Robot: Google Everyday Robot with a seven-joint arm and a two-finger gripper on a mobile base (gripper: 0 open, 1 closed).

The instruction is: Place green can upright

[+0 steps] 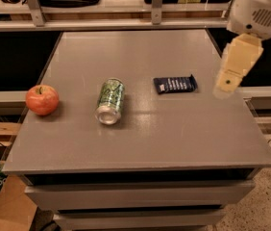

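Lying sideways on the bench (150,138), silver end forward, well apart from the end effector (229,78): green can (110,101). Probably light, thin-walled, slick, apt to roll; best pinched gently across mid-body. Farther back, end effector hovering beside bench edge, spread or pressed together unclear.

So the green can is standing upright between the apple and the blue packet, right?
No: the camera view shows the green can lying on its side between the apple and the blue packet. The gripper hangs at the picture's right.
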